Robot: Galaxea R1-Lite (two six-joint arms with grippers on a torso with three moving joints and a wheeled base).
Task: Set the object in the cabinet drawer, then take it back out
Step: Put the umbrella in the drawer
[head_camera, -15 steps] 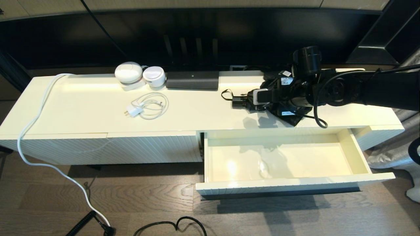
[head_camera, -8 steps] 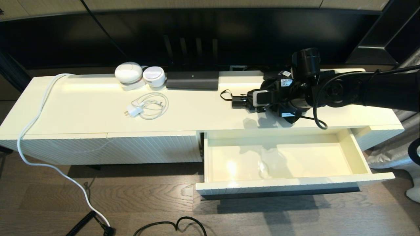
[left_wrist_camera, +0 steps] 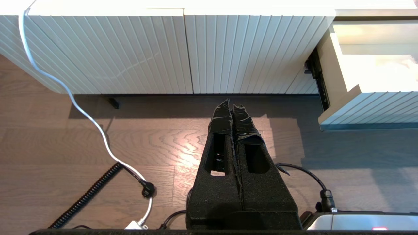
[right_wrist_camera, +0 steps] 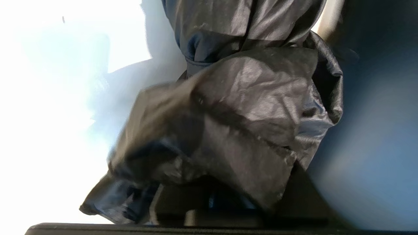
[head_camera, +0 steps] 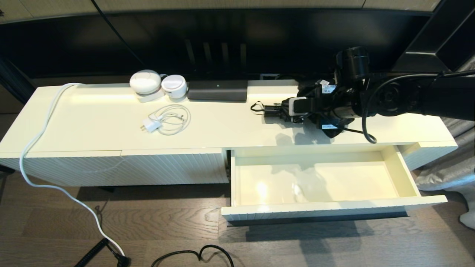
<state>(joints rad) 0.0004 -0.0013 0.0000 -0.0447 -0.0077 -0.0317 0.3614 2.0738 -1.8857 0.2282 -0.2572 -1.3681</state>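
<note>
Tabletop of glossy cream runs wide across my head view, the top of a low cabinet standing on a brown wood floor, with a dark wall recess behind it. The cabinet drawer on the right is pulled out and I see nothing inside it, only glare on its bottom.

The umbrella is just above the tabletop's right part, behind the open drawer; its short handle and wrist loop point left. My right gripper sits over it, and in the right wrist view the fingers are narrowed on the crumpled glossy fabric.

Along the back edge stand two round white devices and a long black box. A coiled white charger cable lies in front of them, well apart from the umbrella. A thick white cord drapes over the left end down to the floor.

My left gripper hangs parked low before the ribbed cabinet front, fingers pressed together.
</note>
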